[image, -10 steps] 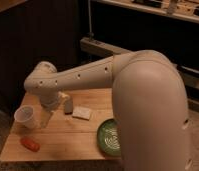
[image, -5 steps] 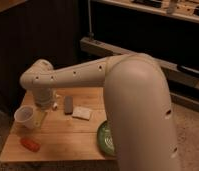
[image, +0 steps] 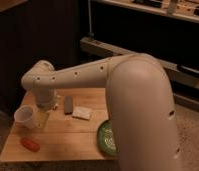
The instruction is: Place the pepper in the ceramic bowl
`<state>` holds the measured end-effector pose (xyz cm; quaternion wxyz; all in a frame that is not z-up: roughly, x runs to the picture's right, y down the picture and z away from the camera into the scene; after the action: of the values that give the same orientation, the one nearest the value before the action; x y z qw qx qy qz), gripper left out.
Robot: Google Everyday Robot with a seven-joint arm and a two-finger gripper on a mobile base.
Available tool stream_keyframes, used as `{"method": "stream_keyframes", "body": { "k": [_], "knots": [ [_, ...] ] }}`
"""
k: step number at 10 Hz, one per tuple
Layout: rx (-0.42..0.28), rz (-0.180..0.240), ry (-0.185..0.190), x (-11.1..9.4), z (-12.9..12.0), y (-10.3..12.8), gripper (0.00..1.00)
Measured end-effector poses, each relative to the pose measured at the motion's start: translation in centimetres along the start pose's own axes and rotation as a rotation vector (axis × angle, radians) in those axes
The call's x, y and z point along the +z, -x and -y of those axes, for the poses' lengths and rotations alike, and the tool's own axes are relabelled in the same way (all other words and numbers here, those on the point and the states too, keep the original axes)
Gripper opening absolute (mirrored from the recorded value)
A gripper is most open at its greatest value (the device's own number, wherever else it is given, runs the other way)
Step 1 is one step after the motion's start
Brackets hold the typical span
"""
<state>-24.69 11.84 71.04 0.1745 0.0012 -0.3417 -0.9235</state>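
Note:
The pepper [image: 30, 144] is small and orange-red and lies on the front left of the wooden table [image: 68, 135]. The ceramic bowl [image: 106, 137] is dark green with pale swirls and sits at the table's front right, its right part hidden behind my white arm. My gripper [image: 42, 116] hangs from the wrist over the table's left side, right next to a white plastic cup [image: 25, 116] and above and behind the pepper.
A small grey block lies at the back middle of the table, with a flat white packet [image: 83, 113] beside it. Dark shelving [image: 143, 30] stands behind the table. My bulky arm [image: 138, 100] fills the right side.
My arm has barely moved and covers about as much of the bowl as before. The gripper has come down a little beside the cup. The pepper, cup and block have not moved.

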Motion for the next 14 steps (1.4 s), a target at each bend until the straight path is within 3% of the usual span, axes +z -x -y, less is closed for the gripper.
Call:
{"method": "stream_keyframes", "body": {
  "k": [4,6,7,10,14],
  "knots": [
    [0.070,-0.092,-0.032,-0.7,5.9,-1.5,0.99],
    [0.096,-0.097,-0.074,-0.3,7.8,-2.3,0.99],
    [0.098,-0.084,-0.095,0.1,8.4,-3.0,0.99],
    [0.045,0.035,-0.153,3.4,11.7,-5.8,0.99],
    [0.054,0.146,-0.178,7.0,13.6,-5.6,0.99]
  ]
}}
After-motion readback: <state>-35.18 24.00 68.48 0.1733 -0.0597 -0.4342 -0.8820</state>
